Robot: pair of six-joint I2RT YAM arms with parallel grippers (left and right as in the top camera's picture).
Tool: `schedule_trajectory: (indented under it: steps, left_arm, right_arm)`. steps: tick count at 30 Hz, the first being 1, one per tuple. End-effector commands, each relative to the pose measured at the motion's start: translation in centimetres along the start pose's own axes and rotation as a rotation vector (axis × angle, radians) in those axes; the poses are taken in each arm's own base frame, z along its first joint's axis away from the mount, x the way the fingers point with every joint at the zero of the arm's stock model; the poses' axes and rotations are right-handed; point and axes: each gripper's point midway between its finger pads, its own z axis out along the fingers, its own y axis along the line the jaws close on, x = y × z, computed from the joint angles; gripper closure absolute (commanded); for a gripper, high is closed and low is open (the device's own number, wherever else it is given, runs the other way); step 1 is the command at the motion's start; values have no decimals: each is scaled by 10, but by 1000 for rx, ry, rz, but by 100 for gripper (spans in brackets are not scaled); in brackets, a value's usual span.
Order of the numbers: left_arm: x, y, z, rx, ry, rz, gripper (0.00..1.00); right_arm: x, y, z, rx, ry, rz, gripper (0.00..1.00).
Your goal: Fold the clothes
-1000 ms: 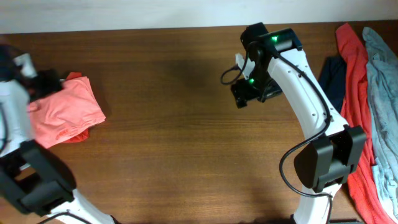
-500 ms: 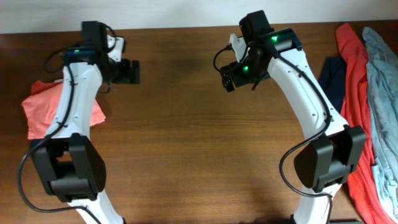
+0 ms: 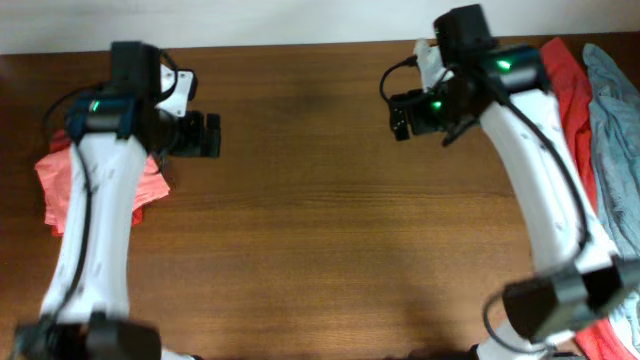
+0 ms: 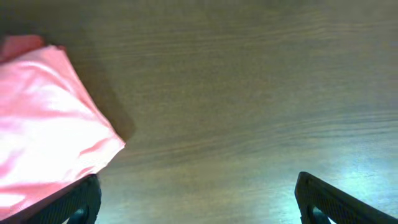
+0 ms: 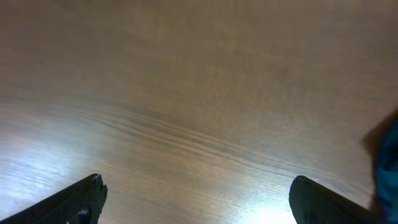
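Hazards: pink shirt (image 3: 50,195), folded beside left arm (image 3: 100,230), liable to be dragged apart by a sweep. Left claw (image 3: 212,135), right claw (image 3: 397,113): spread wide, empty, over worktop (image 3: 300,240).

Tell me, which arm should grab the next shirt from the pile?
Probably right: the right gripper, open, is nearer the pile; the left gripper is far off by the pink shirt.

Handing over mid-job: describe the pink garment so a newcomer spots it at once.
Go to the left edge of the wooden table. Partly under the left arm lies the salmon-pink shirt. It is a compact, plain bundle set apart from the rest, while the red garment and the grey-blue garment sprawl loose along the right edge.
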Motion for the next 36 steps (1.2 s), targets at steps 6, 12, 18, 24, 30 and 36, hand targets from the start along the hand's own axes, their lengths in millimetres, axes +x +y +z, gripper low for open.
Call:
schedule_trajectory:
  steps: [6, 12, 18, 24, 30, 36]
  left_arm:
    - [55, -10, -56, -10, -208, 28, 1]
    - [100, -16, -78, -21, -329, 38, 1]
    - [130, -19, -95, -33, -432, 46, 1]
    - [135, -21, -101, -33, -462, 49, 1]
    - [135, -21, -101, -33, -462, 49, 1]
    - [135, -21, -101, -33, -462, 49, 1]
  right_arm:
    - [11, 0, -100, 61, -236, 7, 1]
    - [52, 0, -115, 61, -290, 15, 1]
    - [110, -3, -106, 55, -373, 40, 1]
    - [168, -8, -91, 64, -415, 43, 1]
    - [208, -10, -73, 67, -351, 46, 1]
    - [221, -11, -67, 71, -291, 50, 1]
